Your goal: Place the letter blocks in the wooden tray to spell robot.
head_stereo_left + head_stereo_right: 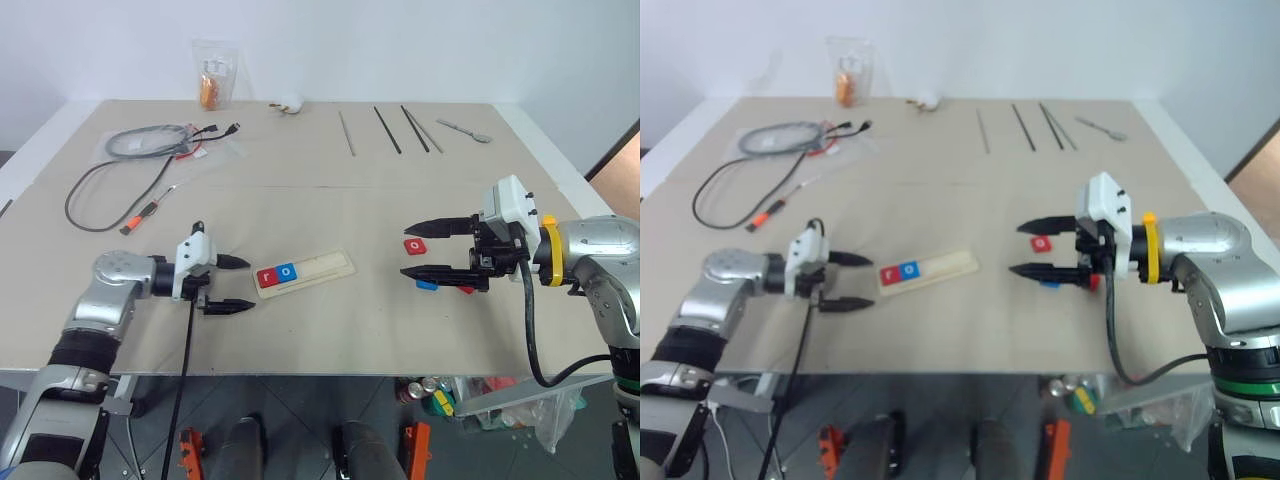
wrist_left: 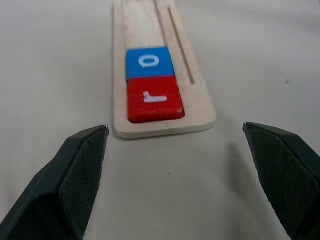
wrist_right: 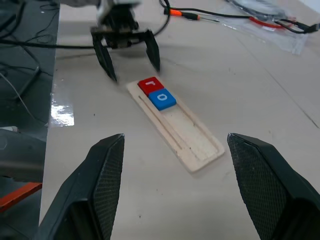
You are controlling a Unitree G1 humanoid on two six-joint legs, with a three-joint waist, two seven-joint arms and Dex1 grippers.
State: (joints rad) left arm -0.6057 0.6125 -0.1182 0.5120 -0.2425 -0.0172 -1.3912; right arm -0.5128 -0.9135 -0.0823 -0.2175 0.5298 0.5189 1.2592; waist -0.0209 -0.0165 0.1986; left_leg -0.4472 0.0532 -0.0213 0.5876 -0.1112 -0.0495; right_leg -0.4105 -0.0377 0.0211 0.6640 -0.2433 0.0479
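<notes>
The wooden tray (image 1: 325, 266) lies mid-table, with a red "r" block (image 1: 268, 277) and a blue "o" block (image 1: 287, 271) side by side at its left end. My left gripper (image 1: 250, 283) stands open and empty just left of that end, pointing at it. My right gripper (image 1: 404, 250) is open and empty to the right of the tray. A red "o" block (image 1: 415, 245) lies on the table seen between its fingers. A blue block (image 1: 427, 284) and another red block (image 1: 466, 289) peek out under its lower finger. In the right wrist view the tray (image 3: 200, 145) stretches toward the left gripper (image 3: 132, 65).
Coiled cables (image 1: 150, 140) and a plastic bag (image 1: 213, 88) lie at the back left. A small white object (image 1: 290, 103), thin dark rods (image 1: 390, 128) and a spoon (image 1: 465, 128) lie along the back. The table's front edge (image 1: 320, 370) is close below both grippers.
</notes>
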